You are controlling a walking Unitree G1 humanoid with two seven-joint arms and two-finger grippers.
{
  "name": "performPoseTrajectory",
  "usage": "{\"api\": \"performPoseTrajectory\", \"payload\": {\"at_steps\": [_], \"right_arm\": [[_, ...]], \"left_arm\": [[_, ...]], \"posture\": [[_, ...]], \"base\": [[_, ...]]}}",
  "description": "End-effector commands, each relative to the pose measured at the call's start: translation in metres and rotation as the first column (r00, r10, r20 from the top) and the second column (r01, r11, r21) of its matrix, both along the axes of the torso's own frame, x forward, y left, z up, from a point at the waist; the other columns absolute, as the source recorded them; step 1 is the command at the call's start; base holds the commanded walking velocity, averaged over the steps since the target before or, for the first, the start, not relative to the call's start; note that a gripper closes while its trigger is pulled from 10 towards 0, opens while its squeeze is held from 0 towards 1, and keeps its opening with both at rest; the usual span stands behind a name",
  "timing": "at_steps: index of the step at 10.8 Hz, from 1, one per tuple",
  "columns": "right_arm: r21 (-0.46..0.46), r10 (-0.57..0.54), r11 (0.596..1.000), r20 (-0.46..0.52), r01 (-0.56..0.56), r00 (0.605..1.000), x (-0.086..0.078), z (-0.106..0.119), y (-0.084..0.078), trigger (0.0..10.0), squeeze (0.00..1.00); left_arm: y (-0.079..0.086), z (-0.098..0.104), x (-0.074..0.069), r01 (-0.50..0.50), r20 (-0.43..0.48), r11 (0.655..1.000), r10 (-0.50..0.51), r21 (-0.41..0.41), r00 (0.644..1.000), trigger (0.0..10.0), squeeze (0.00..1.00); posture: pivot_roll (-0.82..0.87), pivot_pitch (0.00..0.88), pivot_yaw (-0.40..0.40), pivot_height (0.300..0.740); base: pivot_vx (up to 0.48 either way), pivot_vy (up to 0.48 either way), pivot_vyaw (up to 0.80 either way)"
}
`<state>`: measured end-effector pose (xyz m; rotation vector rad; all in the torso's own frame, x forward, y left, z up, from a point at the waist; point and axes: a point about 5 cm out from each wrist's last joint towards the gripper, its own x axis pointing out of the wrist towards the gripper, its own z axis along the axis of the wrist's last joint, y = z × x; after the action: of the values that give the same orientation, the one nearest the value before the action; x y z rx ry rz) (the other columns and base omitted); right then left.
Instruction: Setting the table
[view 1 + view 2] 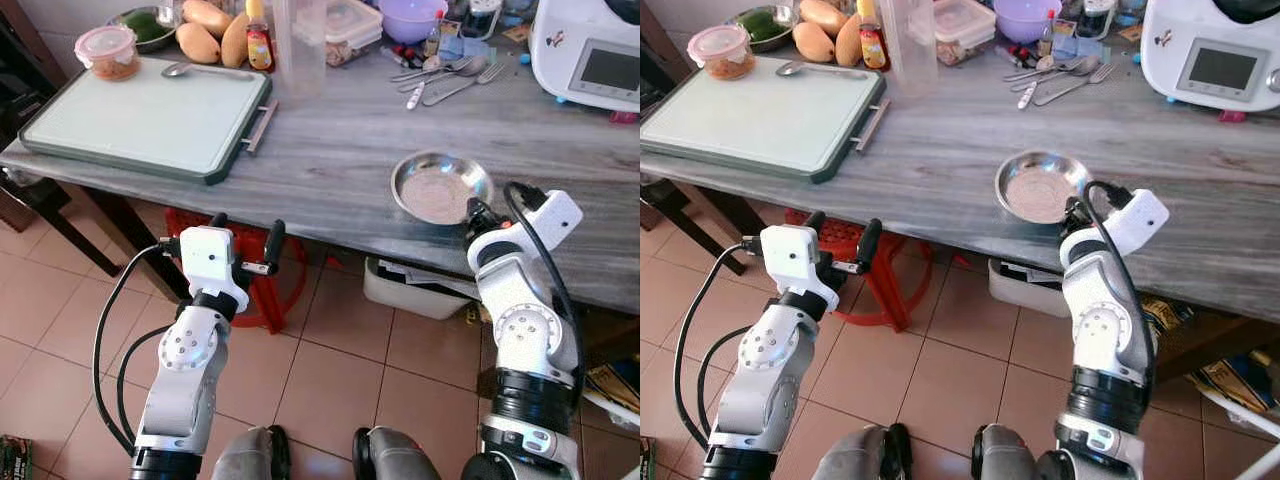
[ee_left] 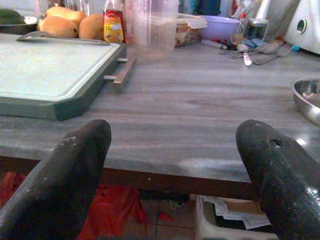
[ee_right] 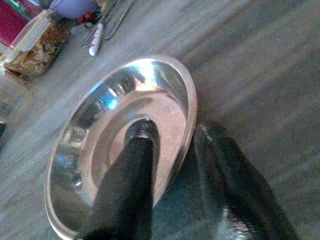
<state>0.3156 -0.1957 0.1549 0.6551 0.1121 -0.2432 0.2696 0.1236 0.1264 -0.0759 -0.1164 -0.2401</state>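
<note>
Nearest: left gripper (image 1: 245, 238) hangs just short of the table edge (image 1: 300, 235), a little above counter height. Fingers spread wide, nothing between them.

Right gripper (image 3: 170, 170) at the near rim of the steel plate (image 1: 440, 187). One finger lies inside the dish, the other outside against the rim wall, so the jaws straddle the rim in a narrow pinch. Looks closed on it; plate appears tilted in the wrist view, whether lifted or still resting on the table I cannot tell.

Plate sits near the front edge of the grey table, right of centre, empty.

Further back, left: green cutting board (image 1: 140, 120) with a spoon (image 1: 180, 69) at its far edge. Centre back: clear plastic jug (image 1: 299, 45). Right of that, a loose cluster of cutlery (image 1: 445, 75); farther right, a white kitchen appliance (image 1: 590, 55).

Judgement: early stage. One plate in hand, not clearly placed at a setting. Cutlery untouched in its pile; no setting laid out. Most of the job remains.
</note>
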Motion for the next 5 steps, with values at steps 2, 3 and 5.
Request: {"api": "performPoseTrajectory", "payload": {"at_steps": [2,3,5], "right_arm": [[-0.030,0.030,0.999,0.011,-0.029,0.999,0.002,0.001,0.001,10.0,1.00],[-0.079,0.061,0.995,0.033,-0.058,0.998,0.001,0.004,0.004,10.0,1.00],[-0.289,0.142,0.952,0.120,-0.102,0.983,-0.006,0.016,0.013,10.0,1.00]], "left_arm": [[0.001,0.000,0.000,0.005,-0.009,1.000,-0.005,0.006,1.000,10.0,0.00],[0.001,0.000,0.001,0.004,-0.008,1.000,-0.004,0.005,1.000,10.0,0.00],[0.001,-0.001,0.000,-0.001,-0.013,1.000,0.001,0.003,1.000,10.0,0.00]], "posture": [[-0.05,0.145,0.043,0.740],[-0.05,0.146,0.042,0.740],[-0.05,0.142,0.040,0.740]], "base": [[0.000,0.000,0.00],[0.000,0.000,0.00],[0.000,0.000,0.00]]}}
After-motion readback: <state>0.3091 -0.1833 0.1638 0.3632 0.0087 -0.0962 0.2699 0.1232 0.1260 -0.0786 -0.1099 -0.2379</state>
